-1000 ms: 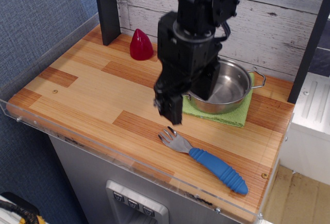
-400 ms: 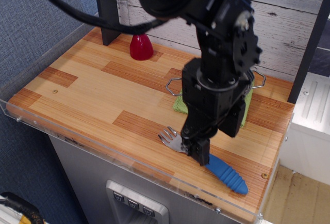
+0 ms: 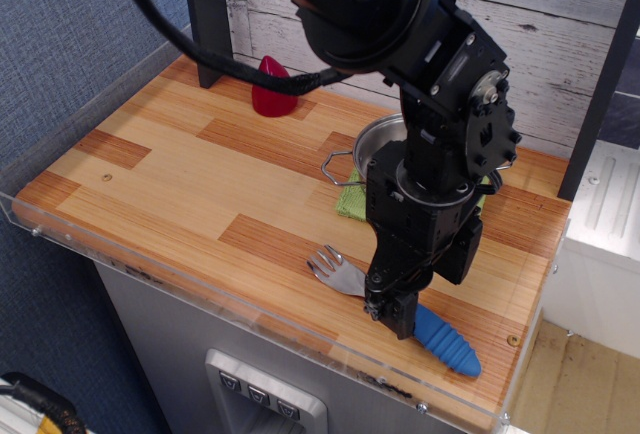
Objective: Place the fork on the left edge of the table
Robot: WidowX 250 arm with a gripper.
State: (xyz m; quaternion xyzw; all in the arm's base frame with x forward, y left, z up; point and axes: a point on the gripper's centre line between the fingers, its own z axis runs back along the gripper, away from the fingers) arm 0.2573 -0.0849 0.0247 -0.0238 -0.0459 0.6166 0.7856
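Observation:
The fork [image 3: 440,338] lies near the front right of the wooden table [image 3: 170,169], its silver tines [image 3: 330,268] pointing left and its ribbed blue handle running to the right. My black gripper [image 3: 392,312] is down over the neck of the fork, where the handle meets the tines, and hides that part. Its fingertips [image 3: 401,320] sit at the fork's level. The jaws are still apart, not closed on the fork.
A steel pot [image 3: 365,144] on a green cloth [image 3: 350,204] stands behind my arm, mostly hidden. A red cone-shaped object [image 3: 268,94] is at the back, next to a black post [image 3: 205,24]. A clear acrylic rim [image 3: 110,254] runs along the table's front edge.
My arm has swung from above the pot to the right and down onto the fork, lowering further in the last half second. The fork has not moved.

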